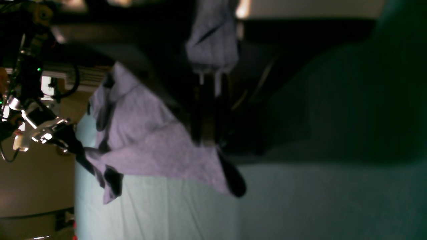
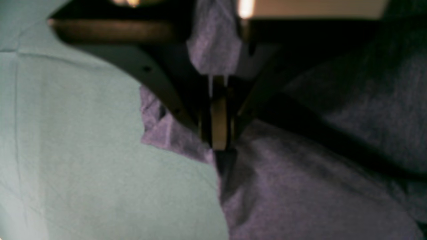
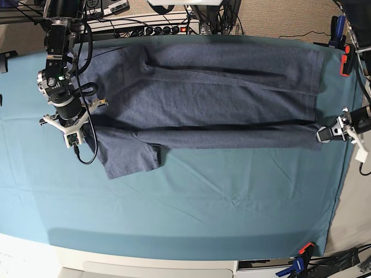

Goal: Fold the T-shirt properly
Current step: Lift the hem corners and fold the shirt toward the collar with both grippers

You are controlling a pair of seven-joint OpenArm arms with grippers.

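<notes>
Both your grippers — left (image 3: 320,134), right (image 3: 93,123) — pinch the T-shirt (image 3: 232,87); uneven pulling skews the fold stretched between them.

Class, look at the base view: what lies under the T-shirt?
The T-shirt lies on a teal cloth, which shows around its near side. Whatever lies beneath the shirt's middle is covered.

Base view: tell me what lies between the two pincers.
The T-shirt spans the whole stretch in the base view. Its folded front edge runs from the right pincer to the left pincer, both shut on the fabric, over the teal cloth.
</notes>
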